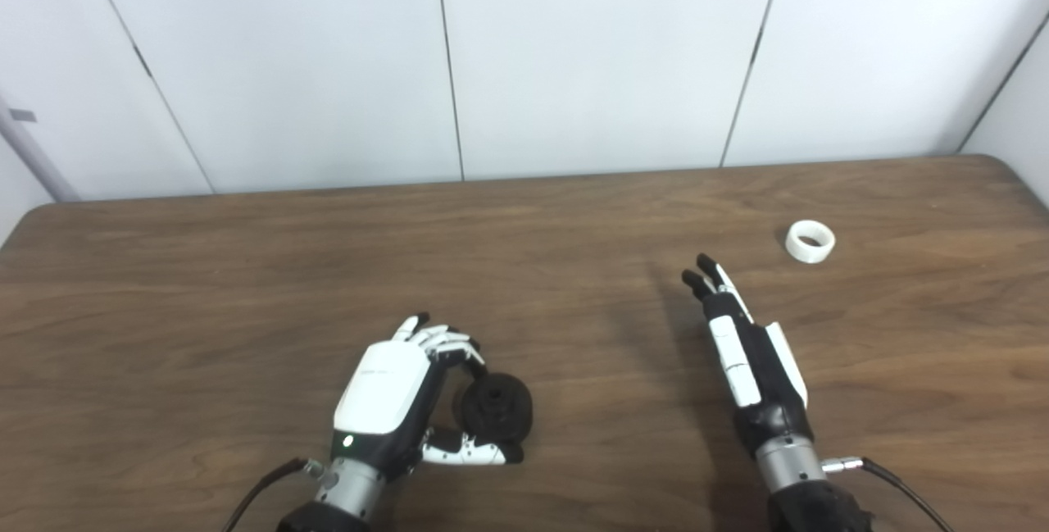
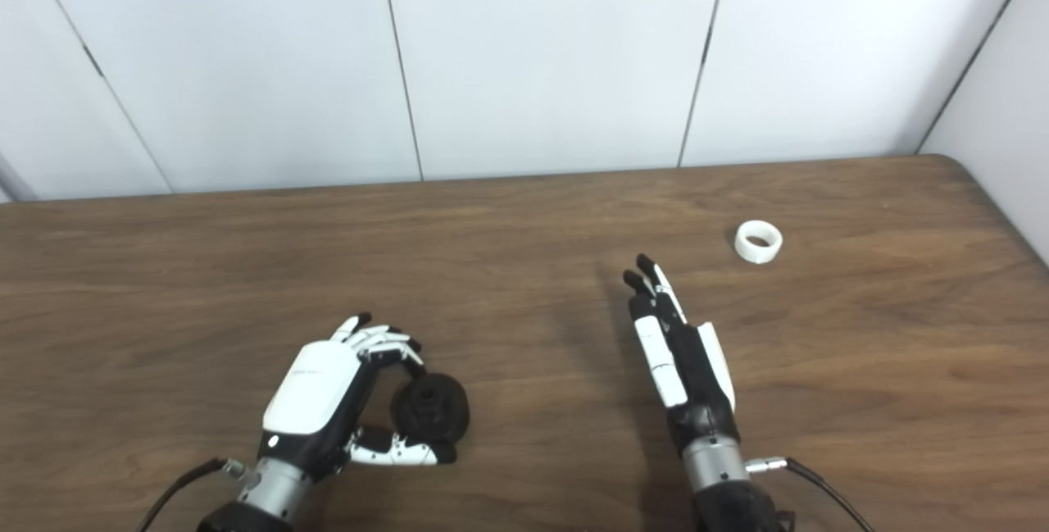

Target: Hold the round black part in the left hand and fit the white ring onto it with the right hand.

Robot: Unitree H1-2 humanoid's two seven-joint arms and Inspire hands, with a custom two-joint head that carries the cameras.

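The left hand (image 1: 392, 401) is seen curled around the round black plastic part (image 1: 495, 409), fingers above and thumb below it, low over the brown wood-grain table (image 1: 246, 302); whether the part is lifted or resting cannot be told. The right hand (image 1: 750, 347) is held edge-on with fingers straight and apart, nothing in it. The small white plastic ring (image 1: 810, 241) lies flat on the table, well apart from that hand, beyond it and to the right. The ring appears to be the next thing to be fetched; a light pinch across its rim would likely be favoured, with the bore left free for the black part. The table's right edge and corner are shown more fully in the right eye view; a grey bar at the far left is shown only in the left eye view.
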